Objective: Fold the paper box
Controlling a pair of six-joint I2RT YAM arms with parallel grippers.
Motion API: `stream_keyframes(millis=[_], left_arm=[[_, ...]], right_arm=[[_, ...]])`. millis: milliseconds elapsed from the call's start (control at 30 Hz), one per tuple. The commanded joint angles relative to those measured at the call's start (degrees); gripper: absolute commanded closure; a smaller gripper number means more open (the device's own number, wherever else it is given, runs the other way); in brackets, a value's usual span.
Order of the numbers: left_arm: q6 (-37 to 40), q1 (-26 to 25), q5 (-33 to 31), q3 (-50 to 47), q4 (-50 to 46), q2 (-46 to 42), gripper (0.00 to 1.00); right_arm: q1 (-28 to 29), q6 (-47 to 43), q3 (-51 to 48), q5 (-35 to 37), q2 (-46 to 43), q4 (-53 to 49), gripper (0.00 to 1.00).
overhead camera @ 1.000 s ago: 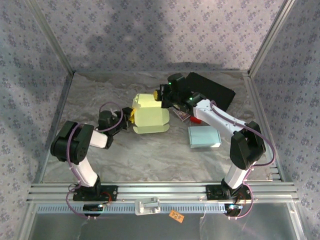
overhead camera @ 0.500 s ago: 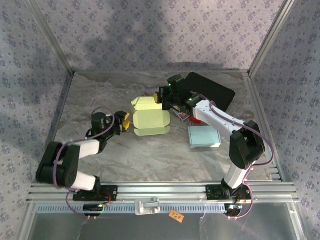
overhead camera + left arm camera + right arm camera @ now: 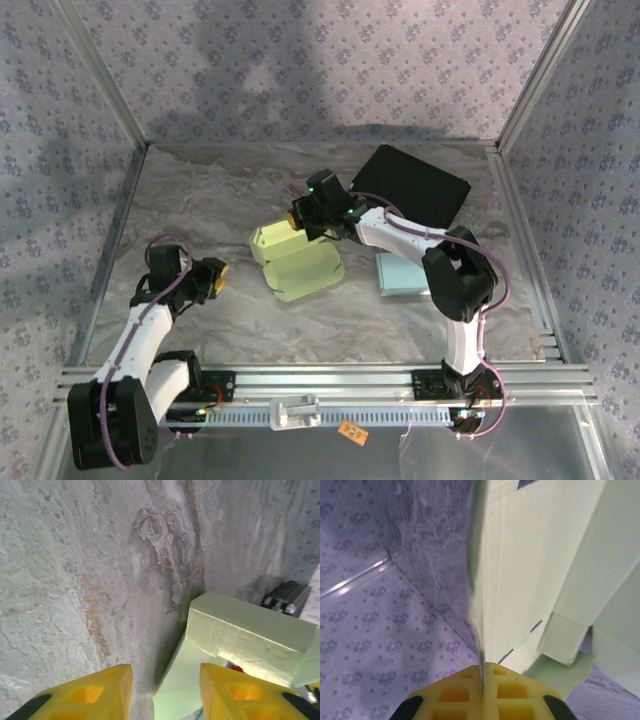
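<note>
Green box lies at the counter centre, its thin edge pinched in the closed right claw, while the left claw, half open and empty, hangs apart, so one unbraced pull could tear or drag it.

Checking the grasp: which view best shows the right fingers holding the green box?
Right wrist: right fingers pinch the green box close up. Top external shows that grip small; left wrist, the box side-on.
</note>
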Motion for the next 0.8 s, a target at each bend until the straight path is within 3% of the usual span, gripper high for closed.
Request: stream_keyframes(millis=[0,133,333,500,767], left_arm=[[12.9,0.2,0.0,4.5,-2.9,3.5,0.64],[17.4,-0.1,1.2,5.0,3.2,9.0,0.65],[26.1,-6.1,1.6,7.3,7.4,15.5,0.63],[29.4,-10.2,-1.3,6.0,10.9,15.5,0.6],[31.9,-11.1,-4.3,6.1,11.1,15.7,0.56]], right_arm=[[-0.2,-7.0,1.9,-1.3,1.3,-0.8,1.0],[-0.6,-10.4,-0.2,-3.9,2.6,3.3,1.0],[-0.8,-11.6,-3.6,-4.9,3.4,12.3,1.0],[-1.1,-11.2,-5.9,-5.7,4.2,19.4,1.0],[-0.9,-10.1,-8.5,-7.5,5.7,26.5,1.0]])
